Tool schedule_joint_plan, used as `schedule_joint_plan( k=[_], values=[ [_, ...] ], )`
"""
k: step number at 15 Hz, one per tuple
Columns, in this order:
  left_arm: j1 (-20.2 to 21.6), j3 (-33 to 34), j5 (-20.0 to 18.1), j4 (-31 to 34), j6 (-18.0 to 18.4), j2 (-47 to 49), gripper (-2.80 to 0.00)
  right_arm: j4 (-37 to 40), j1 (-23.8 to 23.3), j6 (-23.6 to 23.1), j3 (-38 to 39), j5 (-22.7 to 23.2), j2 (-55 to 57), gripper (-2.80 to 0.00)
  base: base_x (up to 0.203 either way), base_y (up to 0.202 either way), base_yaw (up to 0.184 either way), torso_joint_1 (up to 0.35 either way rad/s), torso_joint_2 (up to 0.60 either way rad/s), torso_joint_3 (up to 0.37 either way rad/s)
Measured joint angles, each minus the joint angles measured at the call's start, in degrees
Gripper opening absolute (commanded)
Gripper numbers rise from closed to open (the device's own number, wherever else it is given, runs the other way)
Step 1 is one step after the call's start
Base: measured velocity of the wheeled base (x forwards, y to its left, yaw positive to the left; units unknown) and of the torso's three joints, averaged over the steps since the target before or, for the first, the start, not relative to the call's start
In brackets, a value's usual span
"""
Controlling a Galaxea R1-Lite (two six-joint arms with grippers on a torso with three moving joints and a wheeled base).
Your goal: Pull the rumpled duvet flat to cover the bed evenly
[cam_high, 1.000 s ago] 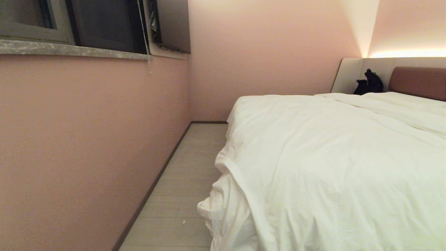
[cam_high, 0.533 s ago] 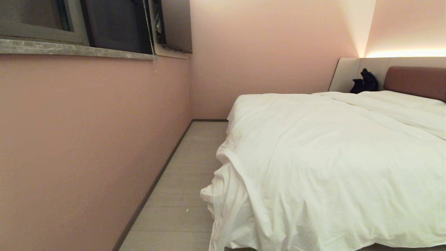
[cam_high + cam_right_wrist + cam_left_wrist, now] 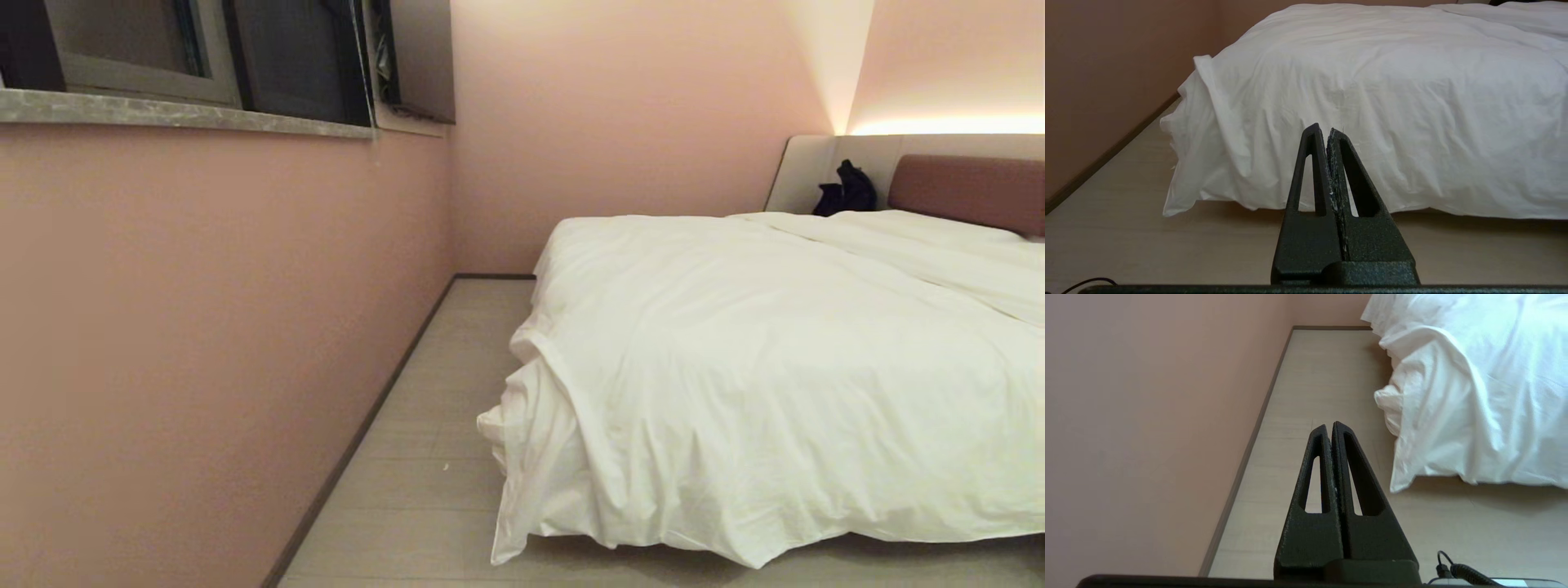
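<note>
The puffy white duvet point(image 3: 759, 359) lies over the bed point(image 3: 967, 189), draped over the foot edge but short of the floor, with a bunched corner hanging at the left point(image 3: 522, 457). The reddish-brown headboard shows at the far right. Neither arm appears in the head view. In the left wrist view my left gripper point(image 3: 1329, 425) is shut and empty over bare floor, left of the duvet point(image 3: 1474, 396) corner. In the right wrist view my right gripper point(image 3: 1321, 127) is shut and empty, a short way off the duvet point(image 3: 1392, 94) hanging at the foot.
A pink wall point(image 3: 204, 343) with a dark skirting runs along the left, leaving a narrow strip of pale floor point(image 3: 424, 457) beside the bed. A window with a stone sill point(image 3: 180, 114) sits high on that wall. A dark object point(image 3: 845, 189) rests by the headboard corner.
The whole head view has shifted: the bed now looks farther off and its lower duvet edge and the floor under it have come into sight. Nothing on the bed has moved.
</note>
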Motion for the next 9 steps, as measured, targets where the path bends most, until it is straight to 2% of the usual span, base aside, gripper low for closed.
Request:
schedule_joint_plan(
  k=[5,9],
  values=[
    [0.0,0.0,0.0,0.0,0.0,0.0,-2.80,0.0,0.0,0.0,0.0,0.1,0.0,-2.80,-0.158,0.000,0.014,0.001,0.00,0.005],
    [-0.1,0.0,-0.1,0.1,0.0,0.0,-2.80,-0.1,0.0,0.0,0.0,0.1,0.0,-2.80,-0.016,0.000,-0.001,-0.002,0.00,0.001]
  ],
)
